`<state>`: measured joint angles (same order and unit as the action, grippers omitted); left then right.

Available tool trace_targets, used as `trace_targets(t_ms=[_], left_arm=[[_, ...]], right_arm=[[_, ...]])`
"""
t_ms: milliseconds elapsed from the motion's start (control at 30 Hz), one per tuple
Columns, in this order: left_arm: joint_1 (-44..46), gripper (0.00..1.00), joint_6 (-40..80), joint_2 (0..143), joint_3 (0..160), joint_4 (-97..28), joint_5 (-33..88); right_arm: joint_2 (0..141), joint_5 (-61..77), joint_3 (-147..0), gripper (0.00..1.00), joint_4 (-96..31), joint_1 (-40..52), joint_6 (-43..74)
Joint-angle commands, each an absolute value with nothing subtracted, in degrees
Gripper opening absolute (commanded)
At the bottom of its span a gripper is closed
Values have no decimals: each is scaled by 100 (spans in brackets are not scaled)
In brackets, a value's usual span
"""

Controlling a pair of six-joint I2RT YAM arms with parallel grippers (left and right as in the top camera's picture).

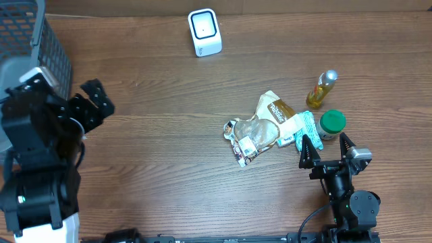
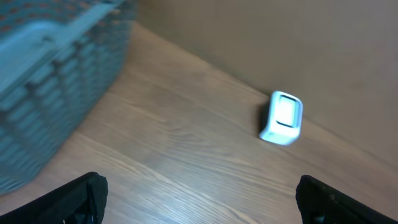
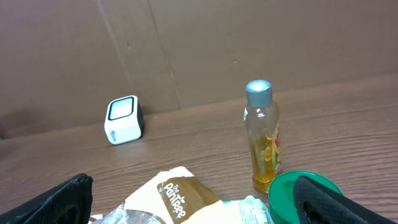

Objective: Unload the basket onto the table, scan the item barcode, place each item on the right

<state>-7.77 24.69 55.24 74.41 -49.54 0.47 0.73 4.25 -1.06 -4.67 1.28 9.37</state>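
The white barcode scanner (image 1: 204, 32) stands at the table's far edge; it also shows as the scanner (image 2: 282, 118) and the scanner (image 3: 123, 119). A pile of items lies right of centre: a brown-and-cream snack bag (image 1: 273, 116), a clear packet (image 1: 248, 136) and a teal pack (image 1: 307, 128). A yellow bottle (image 1: 322, 89) with a blue cap and a green-lidded jar (image 1: 332, 122) stand beside them. My right gripper (image 1: 327, 146) hangs open just in front of the pile, holding nothing. My left gripper (image 1: 94, 102) is open at the far left, holding nothing.
A grey mesh basket (image 1: 30, 40) occupies the far left corner, close to my left arm. A brown cardboard wall (image 3: 199, 43) runs behind the table.
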Motion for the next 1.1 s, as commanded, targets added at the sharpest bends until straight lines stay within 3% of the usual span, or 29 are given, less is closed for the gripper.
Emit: trace_targets(t_ms=[0, 333, 900, 1067], left_arm=[[-366, 100, 2316, 5140, 7323, -4969, -12], [-30, 100, 2499, 3975, 5631, -4847, 161], [-34, 100, 1949, 1396, 2873, 504, 156], [-34, 100, 1664, 829, 2158, 1509, 150]], right_arm=[[16, 440, -45, 100, -443, 165, 910], [16, 440, -45, 100, -440, 165, 910], [16, 438, -45, 100, -440, 165, 910], [16, 438, -45, 100, -440, 165, 910]])
